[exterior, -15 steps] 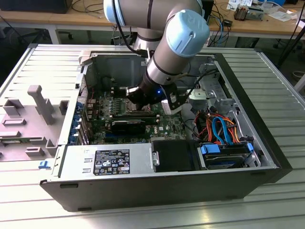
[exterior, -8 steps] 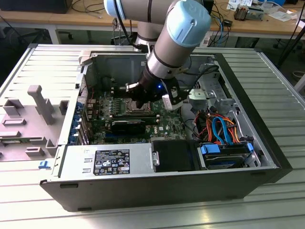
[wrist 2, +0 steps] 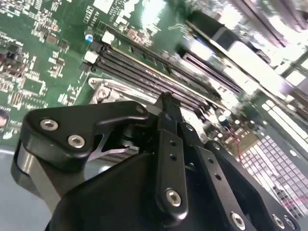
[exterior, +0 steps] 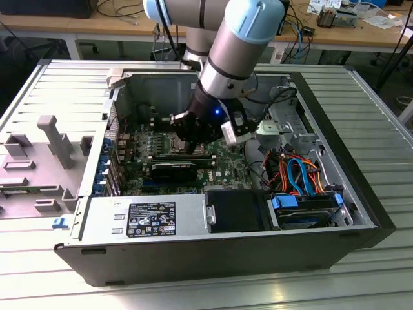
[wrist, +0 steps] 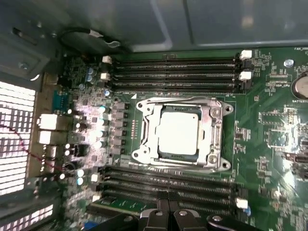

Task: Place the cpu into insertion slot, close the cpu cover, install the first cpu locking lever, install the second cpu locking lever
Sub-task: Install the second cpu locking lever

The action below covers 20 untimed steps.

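In the first wrist view the cpu [wrist: 179, 131], a dull silver square, lies flat in the insertion slot [wrist: 142, 155] on the green motherboard [wrist: 269, 159]. The silver cpu cover [wrist: 213, 139] lies down over it, framing the chip through its window. Thin metal levers run along the frame's edges; I cannot tell whether they are latched. My gripper [wrist: 168, 210] has its black fingers pressed together with nothing between them, and it hovers over the memory slots beside the socket. In the second wrist view the gripper [wrist 2: 166, 99] points at the socket's silver corner [wrist 2: 103, 91]. In the exterior view the gripper [exterior: 193, 147] reaches down into the case.
Long black memory slots [wrist: 173, 72] flank the socket on two sides. The open computer case [exterior: 213, 248] holds a power supply [exterior: 151, 218], a drive bay [exterior: 303, 210] and blue and orange cables [exterior: 298, 173] at the exterior view's right. A grey fixture [exterior: 55, 139] stands on the table at the left.
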{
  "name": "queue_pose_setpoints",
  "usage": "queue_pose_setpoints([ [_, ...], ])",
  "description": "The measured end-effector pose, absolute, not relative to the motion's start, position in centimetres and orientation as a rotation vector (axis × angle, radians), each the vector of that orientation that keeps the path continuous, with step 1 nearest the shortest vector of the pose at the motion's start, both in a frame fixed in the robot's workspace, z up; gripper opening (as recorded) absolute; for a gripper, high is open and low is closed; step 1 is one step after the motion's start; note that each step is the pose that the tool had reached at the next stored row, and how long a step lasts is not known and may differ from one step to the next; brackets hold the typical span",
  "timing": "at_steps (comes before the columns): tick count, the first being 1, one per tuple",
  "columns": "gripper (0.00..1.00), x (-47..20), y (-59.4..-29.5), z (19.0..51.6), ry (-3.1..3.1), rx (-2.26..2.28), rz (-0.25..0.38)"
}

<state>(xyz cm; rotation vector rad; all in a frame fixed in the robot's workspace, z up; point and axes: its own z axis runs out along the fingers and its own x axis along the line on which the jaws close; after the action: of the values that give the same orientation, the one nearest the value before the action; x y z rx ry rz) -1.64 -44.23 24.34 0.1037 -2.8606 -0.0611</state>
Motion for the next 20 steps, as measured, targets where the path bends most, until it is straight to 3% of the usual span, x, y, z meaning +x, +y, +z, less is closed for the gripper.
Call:
queue_pose_setpoints([
  [6,0.11,-1.6,-44.1,26.9,-2.861,0.100,-0.033],
  [10,0.11,-1.7,-42.9,26.9,-2.860,0.091,0.027],
  [20,0.11,-3.5,-39.5,26.5,-2.862,0.091,0.028],
])
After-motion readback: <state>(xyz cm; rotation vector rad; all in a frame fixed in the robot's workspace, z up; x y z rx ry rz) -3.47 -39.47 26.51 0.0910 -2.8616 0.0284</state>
